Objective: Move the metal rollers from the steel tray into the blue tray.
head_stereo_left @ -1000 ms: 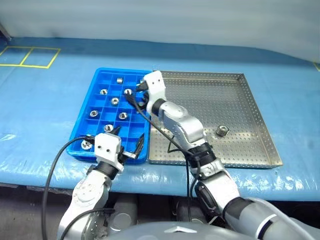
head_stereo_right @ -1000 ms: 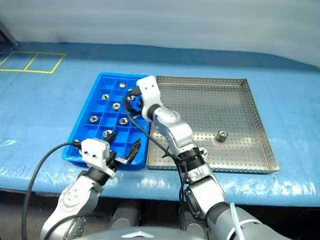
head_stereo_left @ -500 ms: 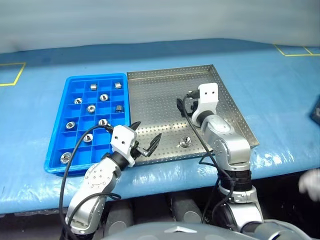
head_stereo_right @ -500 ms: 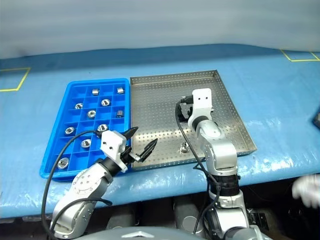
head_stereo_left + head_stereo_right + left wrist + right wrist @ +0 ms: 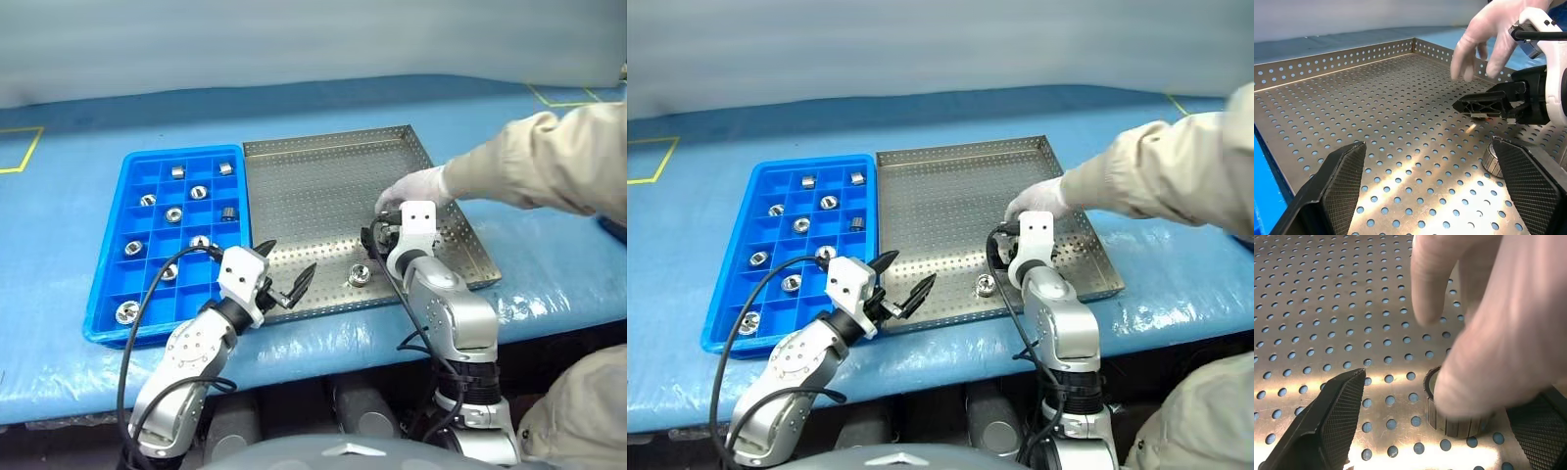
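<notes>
The steel tray (image 5: 313, 186) lies beside the blue tray (image 5: 110, 294), which holds several metal rollers (image 5: 173, 214) in its compartments. One roller (image 5: 360, 277) stands near the steel tray's front rim. My left gripper (image 5: 289, 259) hovers open and empty over the steel tray's front left corner. My right gripper (image 5: 378, 233) is open low over the tray's right part. In the right wrist view another roller (image 5: 1454, 423) stands between its spread fingers (image 5: 1337, 416), with a person's gloved hand (image 5: 1488, 318) over it.
The person's sleeve and gloved hand (image 5: 416, 189) reach in from the right across the steel tray's right rim, right beside my right gripper. Both trays rest on a blue covered table (image 5: 549, 264) with yellow tape marks (image 5: 20, 157) at the far left.
The camera swung right. My right gripper went from above the blue tray to low over the steel tray's right part. The gloved hand reached in. My left gripper now hangs over the steel tray's corner.
</notes>
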Controlling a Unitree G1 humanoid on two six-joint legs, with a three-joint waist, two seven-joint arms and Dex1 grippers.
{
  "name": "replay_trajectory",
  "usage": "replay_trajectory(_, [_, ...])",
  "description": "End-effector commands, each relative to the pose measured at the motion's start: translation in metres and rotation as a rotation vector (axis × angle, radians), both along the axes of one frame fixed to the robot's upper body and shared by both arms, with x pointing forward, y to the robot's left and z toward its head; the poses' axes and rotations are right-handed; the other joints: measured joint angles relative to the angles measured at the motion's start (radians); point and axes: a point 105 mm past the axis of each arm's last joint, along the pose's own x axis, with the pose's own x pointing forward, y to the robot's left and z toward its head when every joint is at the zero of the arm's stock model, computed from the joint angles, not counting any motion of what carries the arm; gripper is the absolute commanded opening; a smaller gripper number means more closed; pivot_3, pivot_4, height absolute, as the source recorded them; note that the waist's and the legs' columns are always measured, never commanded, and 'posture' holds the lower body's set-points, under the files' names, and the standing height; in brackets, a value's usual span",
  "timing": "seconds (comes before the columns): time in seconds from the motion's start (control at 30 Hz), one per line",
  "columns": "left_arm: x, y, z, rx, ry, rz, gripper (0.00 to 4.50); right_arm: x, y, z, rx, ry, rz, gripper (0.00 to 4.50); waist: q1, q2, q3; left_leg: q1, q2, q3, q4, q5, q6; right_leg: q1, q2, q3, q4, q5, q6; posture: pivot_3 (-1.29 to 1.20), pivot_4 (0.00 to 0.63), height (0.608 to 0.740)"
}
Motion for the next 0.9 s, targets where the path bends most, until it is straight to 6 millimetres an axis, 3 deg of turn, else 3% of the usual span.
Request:
replay_trajectory(0.03, [-0.0014,-0.0005,0.0075,-0.017,-0.028,-0.002,4.50,0.0010,-0.0004,0.0062,0.015,-0.026,-0.007,4.49,0.002,0.000,0.000,0.000,0.000,0.000,0.000,0.000,0.000,0.000,0.000,0.000,0.000,0.000,0.000,-0.07,0.150,0.740])
replay_trajectory(0.9, [-0.0047,0.0012,0.0079,-0.007,-0.027,0.013,4.50,0.0039,0.0063,0.0055,0.011,-0.025,0.018,4.49,0.021,0.000,0.000,0.000,0.000,0.000,0.000,0.000,0.000,0.000,0.000,0.000,0.000,0.000,0.000,-0.04,0.150,0.740])
